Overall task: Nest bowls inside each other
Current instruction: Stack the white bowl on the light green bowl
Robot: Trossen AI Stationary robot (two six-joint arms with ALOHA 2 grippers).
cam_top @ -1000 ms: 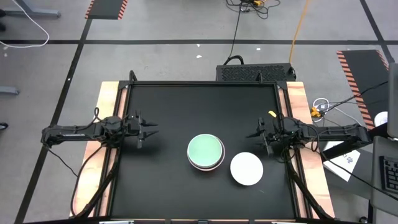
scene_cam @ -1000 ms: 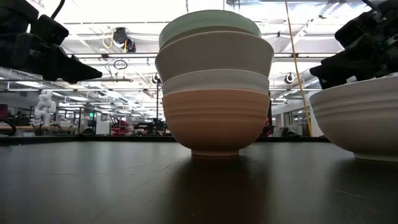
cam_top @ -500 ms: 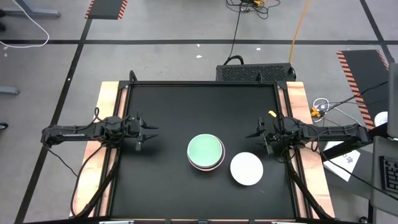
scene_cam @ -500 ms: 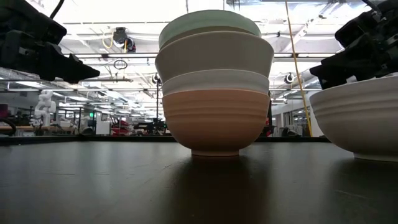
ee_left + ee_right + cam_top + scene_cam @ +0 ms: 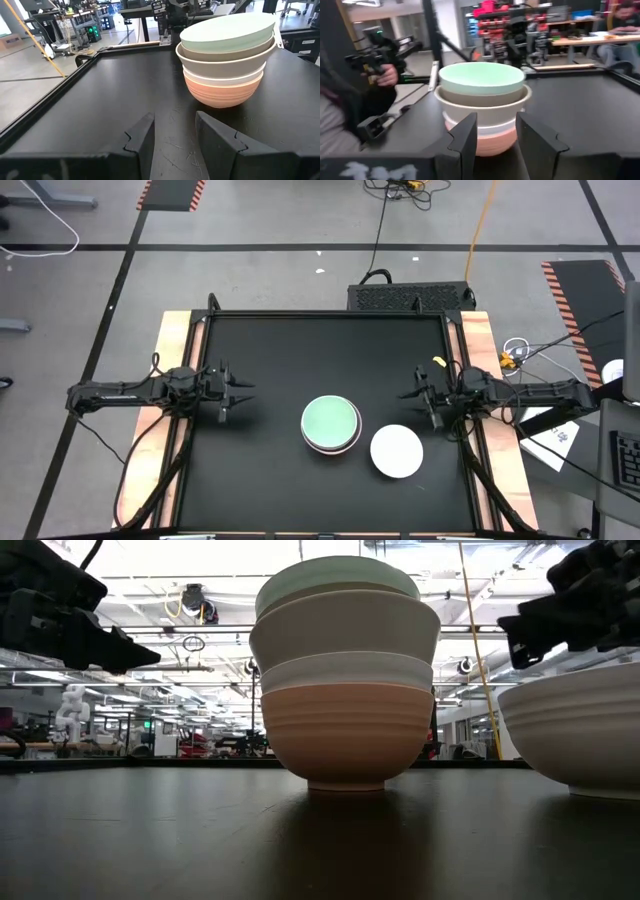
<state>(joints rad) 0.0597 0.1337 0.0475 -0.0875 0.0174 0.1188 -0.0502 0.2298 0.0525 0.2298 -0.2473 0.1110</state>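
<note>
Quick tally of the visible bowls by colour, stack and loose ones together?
Mint green bowl: 1
Beige-grey bowl: 1
White bowls, one in the stack and one loose: 2
Salmon-orange bowl: 1
Total visible: 5

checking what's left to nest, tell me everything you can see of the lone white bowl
The white bowl sits upright and alone on the black table, just right of the bowl stack without touching it, below the right gripper. Round, matte, ceramic-looking, with faint horizontal ridges on its outer wall and a narrower foot. It looks empty, and nothing grips it.
</note>
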